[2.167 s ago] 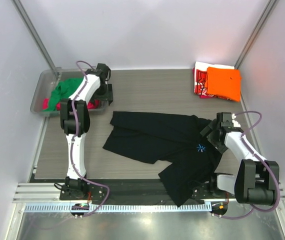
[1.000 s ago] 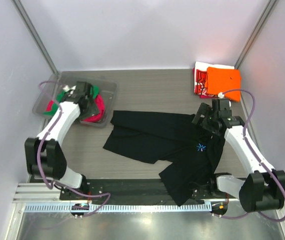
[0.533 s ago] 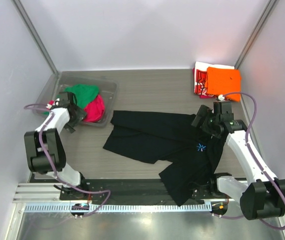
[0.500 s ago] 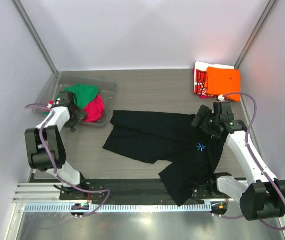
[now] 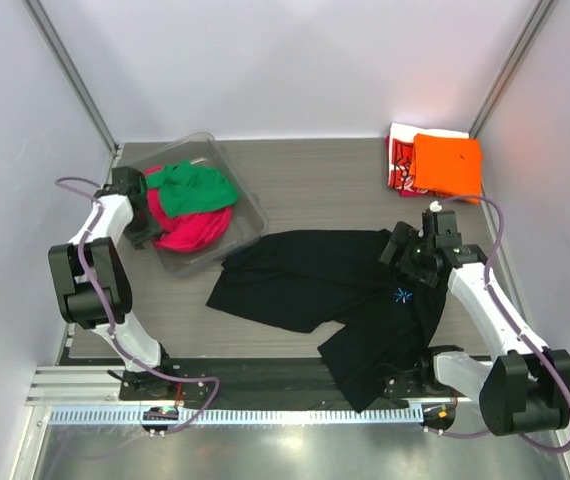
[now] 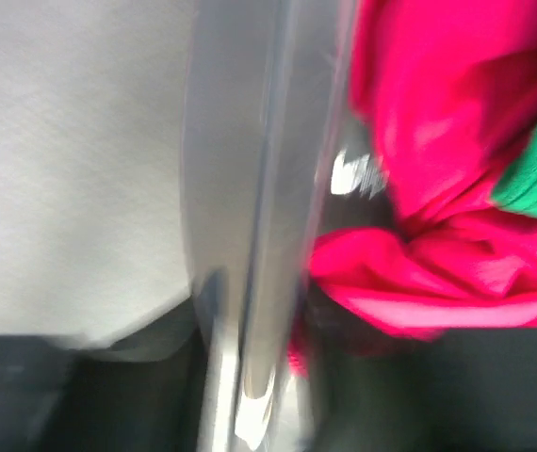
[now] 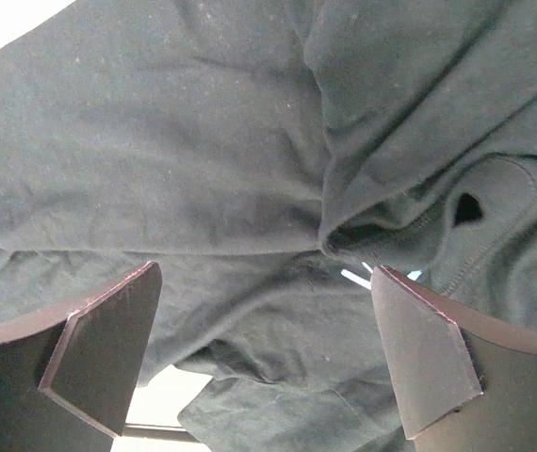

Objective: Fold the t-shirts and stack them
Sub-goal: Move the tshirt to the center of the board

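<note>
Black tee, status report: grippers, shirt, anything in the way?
Left gripper partly open around clear bin wall. Right gripper open above black tee, spread, unfolded. Bin corner close beside tee.

The black t-shirt point(image 5: 305, 275) is showing a small light-blue starburst print point(image 5: 402, 295). An orange tee point(image 5: 448, 167), a red-and-white printed tee point(image 5: 398, 160), a green tee point(image 5: 197, 185) and a magenta tee point(image 5: 190, 226) are also showing.
</note>
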{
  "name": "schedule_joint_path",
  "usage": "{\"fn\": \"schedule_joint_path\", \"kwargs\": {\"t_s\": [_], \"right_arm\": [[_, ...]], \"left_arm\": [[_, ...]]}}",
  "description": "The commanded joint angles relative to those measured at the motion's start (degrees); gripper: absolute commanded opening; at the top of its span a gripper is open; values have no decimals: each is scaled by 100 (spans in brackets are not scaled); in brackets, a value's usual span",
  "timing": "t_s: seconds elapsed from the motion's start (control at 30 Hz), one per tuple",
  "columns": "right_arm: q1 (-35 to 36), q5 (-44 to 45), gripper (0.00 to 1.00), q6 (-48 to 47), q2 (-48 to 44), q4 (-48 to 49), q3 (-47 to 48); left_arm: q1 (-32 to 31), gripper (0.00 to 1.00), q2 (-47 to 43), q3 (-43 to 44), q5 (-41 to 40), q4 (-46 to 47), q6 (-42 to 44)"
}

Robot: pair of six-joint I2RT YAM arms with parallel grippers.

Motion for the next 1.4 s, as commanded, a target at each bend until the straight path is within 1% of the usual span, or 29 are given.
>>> {"fn": "schedule_joint_path", "kwargs": {"t_s": [0.0,0.03,0.13,0.17,0.23,0.33,0.37,0.43,0.47,0.5,0.53,0.57,0.63,0.67,0.77,0.83,0.9,1.0,1.03,1.07,1.1,1.17,1.2,1.23,1.27,1.3,1.33,1.37], "right_arm": [[37,-293,100,19,126,279,138],[37,-320,100,19,108,261,155],[28,-337,100,-7,-58,173,191],[28,-337,100,-25,-102,138,191],[37,-337,100,-16,-234,68,165],[37,-390,100,19,-331,32,85],[28,-390,100,19,-340,32,59],[37,-416,100,19,-340,-11,59],[28,-416,100,10,-357,-29,76],[37,-408,100,1,-384,-64,85],[37,-373,100,-16,-401,-108,120],[37,-373,100,-25,-445,-134,138],[37,-355,100,-43,-480,-231,182],[37,-355,100,-60,-533,-257,217],[28,-407,100,1,-612,-381,243],[45,-434,100,36,-717,-442,208],[45,-434,100,71,-797,-460,191],[54,-425,100,72,-911,-513,226],[45,-417,100,63,-920,-547,252],[54,-408,100,54,-920,-565,270],[54,-408,100,45,-911,-583,279],[54,-382,100,19,-903,-644,322],[54,-381,100,10,-911,-636,323],[54,-373,100,19,-920,-636,323],[54,-373,100,19,-894,-636,323],[45,-373,100,19,-876,-644,323],[54,-381,100,19,-859,-627,314],[54,-381,100,28,-832,-618,314]], "left_arm": [[407,47,145,21,-668,-964,539],[426,61,180,100,-817,-1044,494],[426,73,251,469,-888,-1220,449],[426,75,225,557,-906,-1307,441],[365,77,6,864,-1081,-1422,274],[-187,80,-293,1470,-1423,-1650,108],[-520,80,-311,1898,-1616,-1860,46],[-830,81,-198,2322,-1504,-2054,-164],[-1188,81,-145,2620,-1278,-2116,-218],[-1348,82,-75,2745,-1197,-2108,-271],[-1515,83,109,2842,-1187,-2099,-419],[-1804,83,206,2973,-952,-2038,-464],[-2051,83,556,3045,-670,-1863,-570],[-2279,83,689,3097,-347,-1644,-631],[-2754,84,1155,3247,-396,-1143,-781],[-2896,84,1453,3396,-467,-1018,-886],[-2975,84,1963,3782,-318,-1018,-922],[-3089,84,2561,4204,-388,-983,-870],[-3107,82,2728,4553,-448,-1192,-843],[-3125,81,2921,4722,-484,-1316,-808],[-3125,75,3193,4863,-510,-1430,-703],[-3125,71,3327,5013,-668,-1668,-632],[-3125,64,3275,4935,-721,-1660,-553],[-3125,59,3214,4708,-791,-1581,-422],[-3108,51,3143,4584,-948,-1528,-308],[-3090,35,2995,4470,-1046,-1493,-211],[-3038,27,2932,4295,-1151,-1519,-10],[-2994,16,2853,4206,-1283,-1519,114]]}}
